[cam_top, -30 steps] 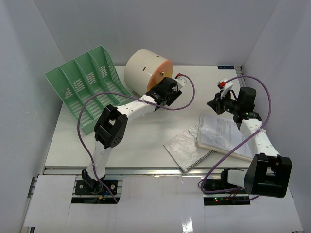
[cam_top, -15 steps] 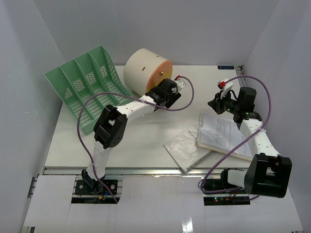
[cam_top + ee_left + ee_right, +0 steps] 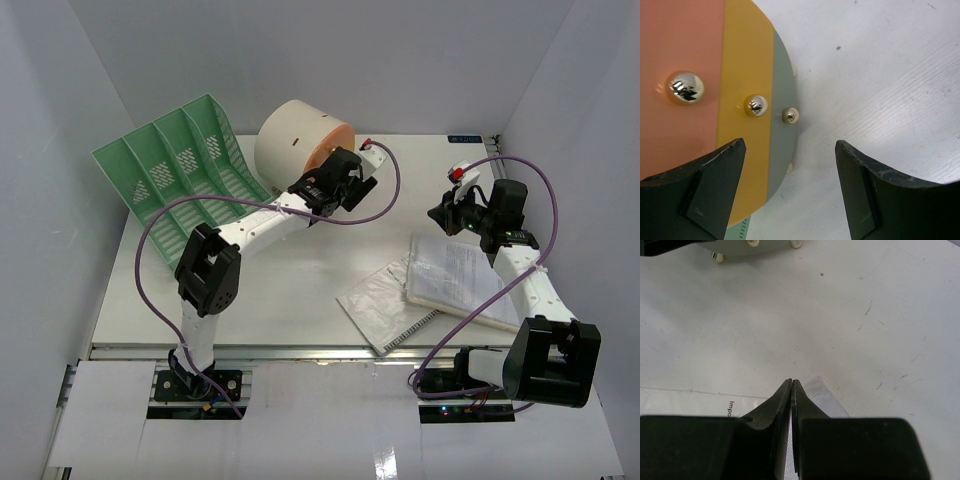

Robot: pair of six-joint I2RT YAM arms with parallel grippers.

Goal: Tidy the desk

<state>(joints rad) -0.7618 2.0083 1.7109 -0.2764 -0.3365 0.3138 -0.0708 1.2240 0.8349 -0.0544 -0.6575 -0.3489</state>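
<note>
I have my left gripper spread wide at a little knob on the drawer drum by the far edge, my right gripper pressed together, and I think the desk under everything is hard, slippery and too big to grab.

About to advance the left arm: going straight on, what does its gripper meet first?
Likely the drawer unit, at its grey strip by the smallest knob; the left gripper has open fingers. Depth is unclear.
</note>
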